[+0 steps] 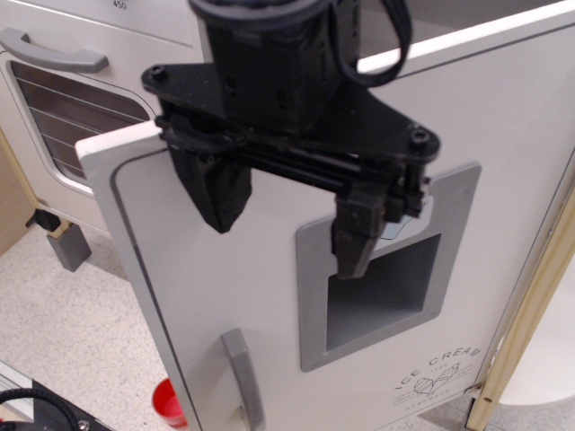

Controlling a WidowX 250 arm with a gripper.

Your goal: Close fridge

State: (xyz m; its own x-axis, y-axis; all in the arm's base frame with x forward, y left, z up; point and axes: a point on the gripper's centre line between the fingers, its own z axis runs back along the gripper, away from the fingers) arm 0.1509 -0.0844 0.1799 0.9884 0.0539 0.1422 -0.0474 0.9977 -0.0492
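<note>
- Hanging in front of the upper part of the fridge door (pixel 234 269), the black gripper (pixel 287 224) is seen from close above; its two fingers are spread wide apart and nothing is held between them.
- The left finger (pixel 216 193) is seen against the plain white face of the door, near the top corner; the right finger (pixel 355 242) overlaps the top edge of the grey dispenser recess (pixel 386 287). Whether either finger touches the door cannot be told.
- The fridge door is seen swung out at an angle, filling most of the view; its top corner lies in front of the oven door (pixel 54 126) behind it.
- A vertical grey handle (pixel 243 377) is fixed low on the door, left of the recess. "ICE CREAM" print (pixel 440 368) is noted at the lower right.
- The dispenser recess is a shallow grey pocket; no contents are visible in it, though its upper part is hidden by the right finger.
- The oven door, upper left, carries a horizontal grey handle (pixel 54 52) and a window showing wire racks (pixel 72 108).
- A small red cup-like object (pixel 168 404) is seen on the speckled floor (pixel 63 323) below the door edge; its contents cannot be made out.
</note>
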